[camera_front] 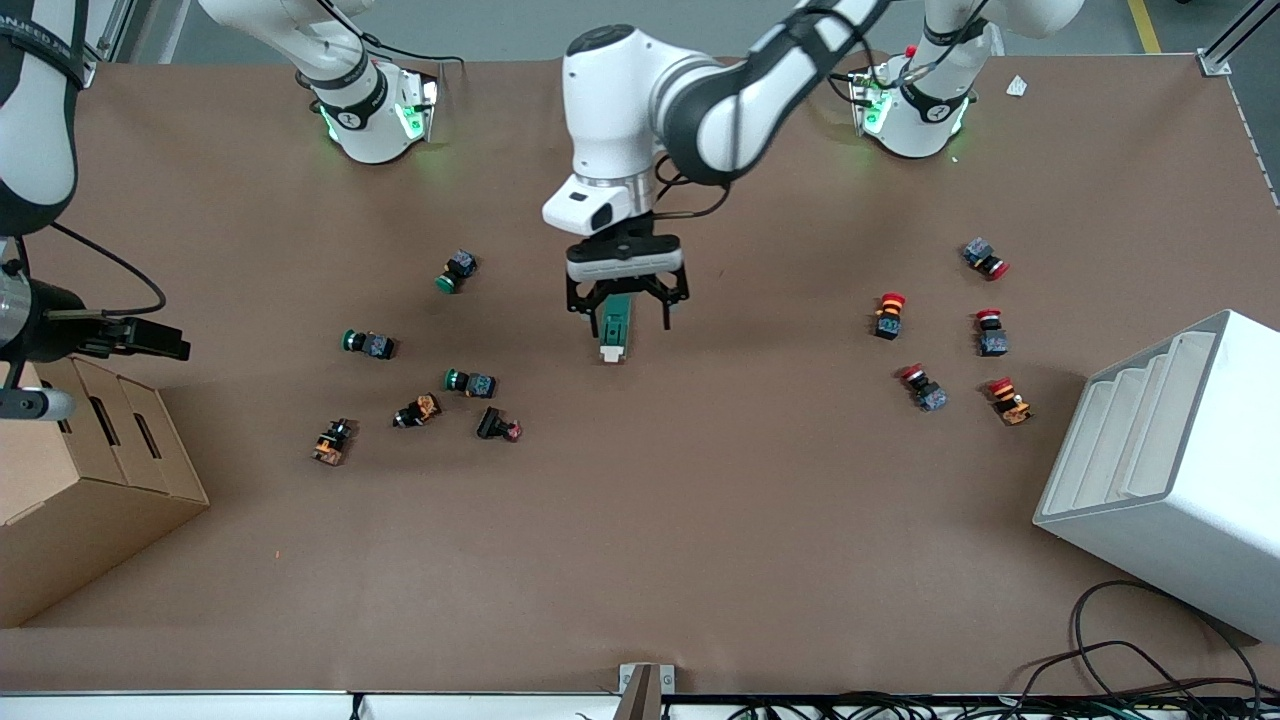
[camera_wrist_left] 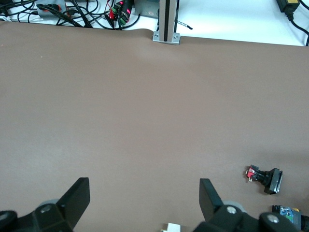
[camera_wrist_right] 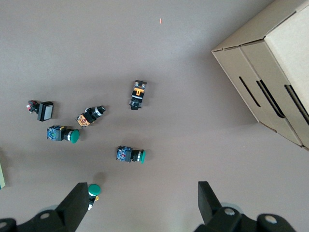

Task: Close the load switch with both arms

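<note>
The load switch (camera_front: 614,326) is a dark-green block with a white lever end. It lies on the brown table near the middle, with the lever end toward the front camera. My left gripper (camera_front: 622,308) hangs high above the table, open, not touching the switch. In the left wrist view the left gripper (camera_wrist_left: 145,195) is open and only the white lever tip (camera_wrist_left: 173,227) shows. My right gripper (camera_front: 150,338) waits over the table beside the cardboard box at the right arm's end. In the right wrist view the right gripper (camera_wrist_right: 142,200) is open and empty.
Green and black push-buttons (camera_front: 470,382) lie scattered toward the right arm's end, and red ones (camera_front: 890,315) toward the left arm's end. A cardboard box (camera_front: 90,480) stands at the right arm's end. A white stepped bin (camera_front: 1180,480) stands at the left arm's end.
</note>
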